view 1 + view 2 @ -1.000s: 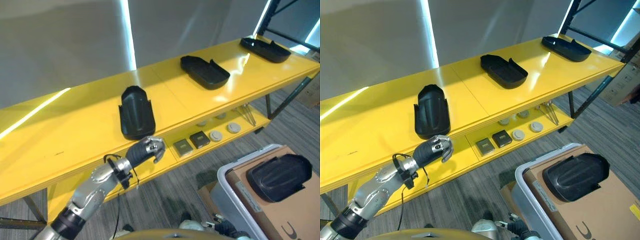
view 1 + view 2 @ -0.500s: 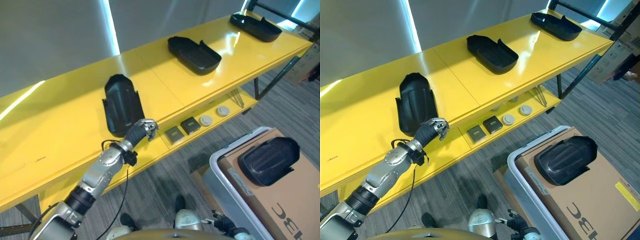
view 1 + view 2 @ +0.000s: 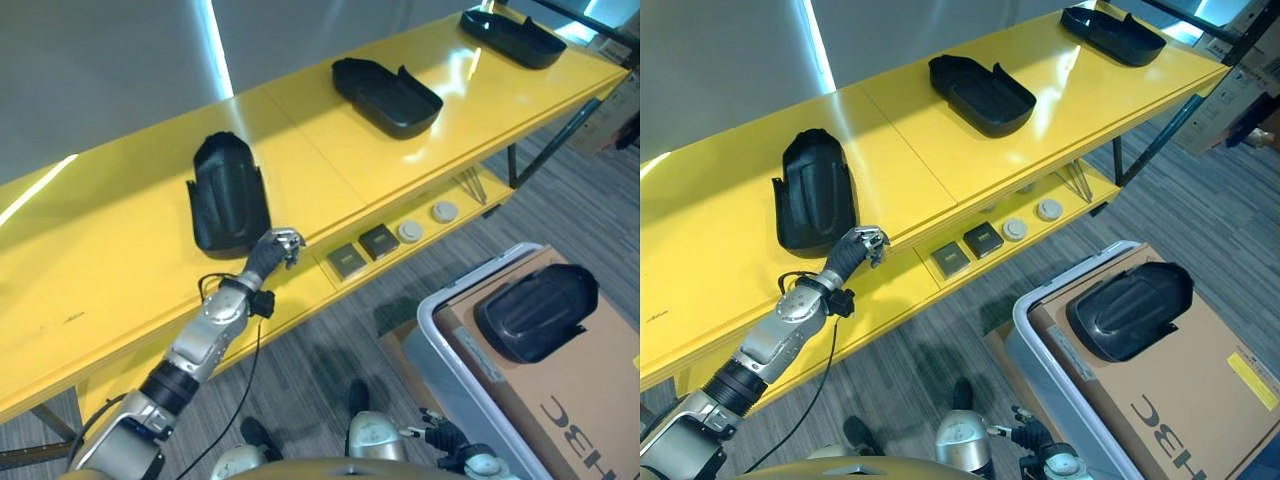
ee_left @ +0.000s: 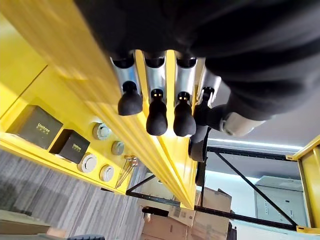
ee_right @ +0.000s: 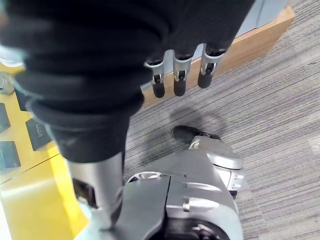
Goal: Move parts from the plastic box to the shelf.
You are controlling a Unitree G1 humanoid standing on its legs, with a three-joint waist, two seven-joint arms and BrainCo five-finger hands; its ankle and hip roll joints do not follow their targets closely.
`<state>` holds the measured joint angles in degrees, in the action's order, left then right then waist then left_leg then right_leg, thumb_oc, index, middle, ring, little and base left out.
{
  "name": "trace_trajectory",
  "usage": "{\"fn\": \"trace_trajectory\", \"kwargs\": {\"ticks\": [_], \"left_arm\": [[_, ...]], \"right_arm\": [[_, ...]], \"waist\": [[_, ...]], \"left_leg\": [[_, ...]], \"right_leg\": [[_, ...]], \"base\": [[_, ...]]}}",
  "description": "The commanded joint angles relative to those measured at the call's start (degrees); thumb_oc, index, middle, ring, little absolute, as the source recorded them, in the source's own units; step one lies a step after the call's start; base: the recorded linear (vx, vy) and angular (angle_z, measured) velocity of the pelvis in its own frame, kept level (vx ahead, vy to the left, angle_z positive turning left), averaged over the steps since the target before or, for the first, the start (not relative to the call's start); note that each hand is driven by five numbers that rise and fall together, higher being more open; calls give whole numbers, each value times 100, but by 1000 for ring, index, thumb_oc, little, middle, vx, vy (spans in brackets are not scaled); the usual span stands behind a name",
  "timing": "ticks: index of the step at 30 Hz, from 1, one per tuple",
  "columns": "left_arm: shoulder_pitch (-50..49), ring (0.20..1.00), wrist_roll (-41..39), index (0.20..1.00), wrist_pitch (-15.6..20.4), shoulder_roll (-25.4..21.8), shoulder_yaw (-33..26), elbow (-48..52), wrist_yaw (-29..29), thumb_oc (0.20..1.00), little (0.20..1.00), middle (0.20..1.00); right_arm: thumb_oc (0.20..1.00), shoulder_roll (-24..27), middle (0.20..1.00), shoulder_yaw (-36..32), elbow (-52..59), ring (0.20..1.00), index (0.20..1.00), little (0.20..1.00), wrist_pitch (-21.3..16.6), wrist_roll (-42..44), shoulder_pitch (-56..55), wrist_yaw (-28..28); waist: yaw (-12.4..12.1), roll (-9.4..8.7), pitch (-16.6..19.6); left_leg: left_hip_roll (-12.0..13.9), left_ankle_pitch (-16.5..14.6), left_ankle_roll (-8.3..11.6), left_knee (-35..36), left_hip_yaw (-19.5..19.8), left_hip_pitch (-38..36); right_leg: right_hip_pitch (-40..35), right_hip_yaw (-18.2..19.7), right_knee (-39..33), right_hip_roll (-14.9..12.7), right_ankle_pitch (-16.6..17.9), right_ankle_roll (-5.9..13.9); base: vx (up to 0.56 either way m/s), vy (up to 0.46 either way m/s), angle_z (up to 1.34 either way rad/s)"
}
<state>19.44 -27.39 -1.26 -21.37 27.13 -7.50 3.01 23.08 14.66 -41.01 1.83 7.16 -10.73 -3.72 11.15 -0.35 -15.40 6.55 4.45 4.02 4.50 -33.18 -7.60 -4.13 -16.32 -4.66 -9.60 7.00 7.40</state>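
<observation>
Left hand (image 3: 275, 244) at shelf (image 3: 120, 290) front edge, fingers loosely curled, empty; black part (image 3: 228, 193) now on shelf. Right hand (image 5: 182, 70) slack, empty. Next part (image 3: 536, 312) waits in plastic box (image 3: 440, 345)

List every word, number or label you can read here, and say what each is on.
Cardboard sheet: large dark letters, upside down; they read H3C.
Yellow sticker on that cardboard: too small to read.
Small dark boxes: pale print, too small to read surely.
</observation>
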Motion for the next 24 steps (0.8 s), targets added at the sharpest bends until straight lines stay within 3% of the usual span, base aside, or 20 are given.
{"fn": "trace_trajectory", "kwargs": {"ticks": [1,12,22,24], "left_arm": [[561,200,242,200,482,23,5,2,154,200,200,200],[1131,200,47,200,496,-141,-235,-215,641,200,200,200],[1348,200,-41,200,489,-34,-383,-965,744,200,200,200],[1313,200,-103,200,621,-28,-384,-1069,628,200,200,200]], "right_arm": [[1000,72,1000,316,163,1000,1000,1000,-28,-88,-37,-153],[1000,114,1000,441,206,1000,1000,1000,28,-290,-101,-284],[1000,144,1000,469,219,1000,1000,1000,29,-245,-78,-276],[1000,143,1000,462,209,1000,1000,1000,32,-258,-67,-291]], "waist": [[-10,-73,18],[110,-71,108],[200,-80,116],[193,-93,88]], "left_leg": [[489,-606,77,-699,309,77],[499,-581,101,-668,238,-7],[519,-596,109,-737,178,17],[532,-606,109,-775,181,44]], "right_leg": [[115,87,315,-284,-324,375],[62,120,297,-281,-338,372],[112,215,333,-269,-363,357],[132,232,349,-263,-372,349]], "base": [[0,0,0],[6,-1,0],[2,-4,-5],[0,0,0]]}}
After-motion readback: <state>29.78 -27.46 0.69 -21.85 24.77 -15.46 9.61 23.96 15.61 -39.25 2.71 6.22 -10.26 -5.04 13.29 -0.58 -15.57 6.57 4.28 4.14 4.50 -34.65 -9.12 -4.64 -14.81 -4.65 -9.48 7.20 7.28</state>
